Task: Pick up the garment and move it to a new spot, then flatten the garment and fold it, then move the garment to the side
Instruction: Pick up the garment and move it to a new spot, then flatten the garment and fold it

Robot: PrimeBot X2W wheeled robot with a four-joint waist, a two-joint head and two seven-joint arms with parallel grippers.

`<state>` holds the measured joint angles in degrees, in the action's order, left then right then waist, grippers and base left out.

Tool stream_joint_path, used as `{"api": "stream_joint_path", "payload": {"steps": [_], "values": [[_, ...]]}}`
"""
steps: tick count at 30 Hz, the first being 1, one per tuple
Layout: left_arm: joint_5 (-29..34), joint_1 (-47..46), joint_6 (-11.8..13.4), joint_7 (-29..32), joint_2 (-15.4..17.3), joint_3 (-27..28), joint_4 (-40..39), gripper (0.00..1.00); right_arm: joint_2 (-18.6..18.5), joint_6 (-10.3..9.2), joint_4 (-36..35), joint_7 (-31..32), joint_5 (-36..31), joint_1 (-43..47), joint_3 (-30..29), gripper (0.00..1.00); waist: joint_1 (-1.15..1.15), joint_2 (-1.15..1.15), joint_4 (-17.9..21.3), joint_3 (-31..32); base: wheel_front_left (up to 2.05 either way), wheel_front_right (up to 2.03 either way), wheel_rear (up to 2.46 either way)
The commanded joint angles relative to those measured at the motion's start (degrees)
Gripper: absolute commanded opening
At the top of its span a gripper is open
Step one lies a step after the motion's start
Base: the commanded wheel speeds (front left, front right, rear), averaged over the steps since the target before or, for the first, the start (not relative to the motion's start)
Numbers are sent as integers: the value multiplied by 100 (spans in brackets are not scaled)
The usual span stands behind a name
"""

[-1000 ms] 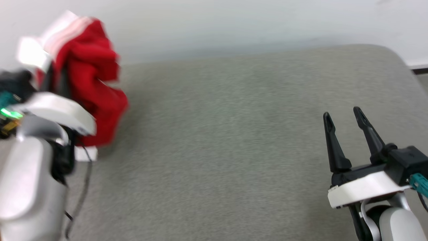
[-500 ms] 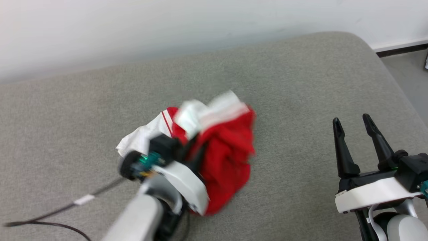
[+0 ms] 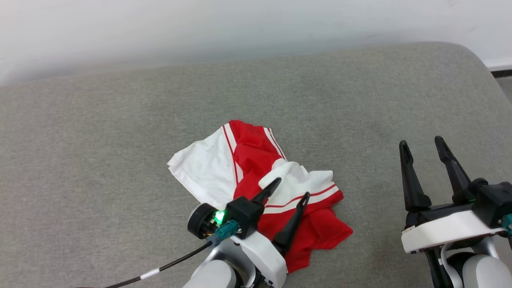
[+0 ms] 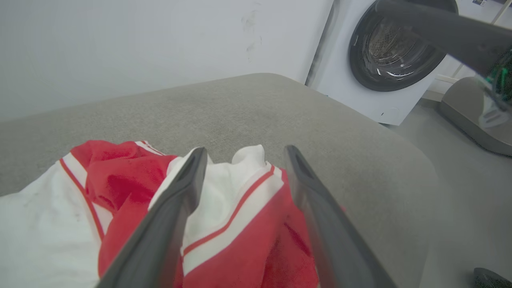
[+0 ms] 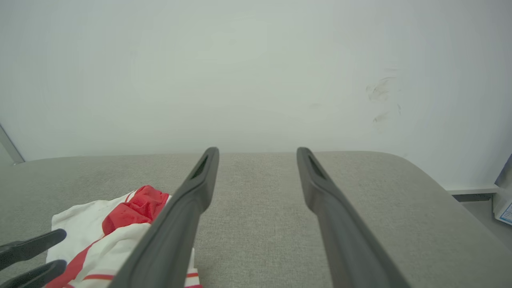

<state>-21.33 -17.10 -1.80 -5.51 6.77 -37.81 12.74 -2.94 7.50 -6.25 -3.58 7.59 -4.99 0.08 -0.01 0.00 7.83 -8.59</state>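
We see the garment crumpled near the middle of the grey cushion. Our left gripper hovers over it, fingers spread, holding nothing; our right gripper, well right, gapes empty. We judge it light and limp, so pinch a sleeve hem

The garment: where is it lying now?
In the head view the garment lies crumpled at the middle of the grey cushion, under the open left claw; the right claw stands apart to its right.
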Motion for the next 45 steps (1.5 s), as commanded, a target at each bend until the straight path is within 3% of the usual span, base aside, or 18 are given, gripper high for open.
{"api": "stream_joint_path", "payload": {"steps": [1, 8, 16, 24, 39, 45], "values": [[15, -22, 67, -137, 2, 78, -88, 100, 9, -2, 20, -9, -17, 11, -7, 100, 1, 0, -110, 96, 0, 0, 0], [-109, 122, 660, -542, 187, 784, -464, 100, 9, -2, 19, 72, -41, 141, -34, 100, 1, 0, -338, 276, 0, 0, 0], [-339, 448, 1213, -639, 782, 1728, -534, 100, 9, -2, 17, 202, -124, 341, -98, 100, 1, 0, -487, 480, 0, 0, 0], [-476, 1074, 1385, -459, 1197, 2003, -693, 100, 9, -2, -2, 411, -235, 649, -124, 100, 1, 0, -555, 826, 0, 0, 0], [-506, 1323, 1495, -236, 1270, 1886, -986, 100, 9, -2, -84, 601, -238, 782, -81, 100, 1, 0, -527, 890, 0, 0, 0], [-518, 1251, 1494, -270, 1261, 1894, -1004, 100, 10, -1, 95, 1003, -36, 616, -396, 100, 1, 0, -554, 851, 0, 0, 0]]}}
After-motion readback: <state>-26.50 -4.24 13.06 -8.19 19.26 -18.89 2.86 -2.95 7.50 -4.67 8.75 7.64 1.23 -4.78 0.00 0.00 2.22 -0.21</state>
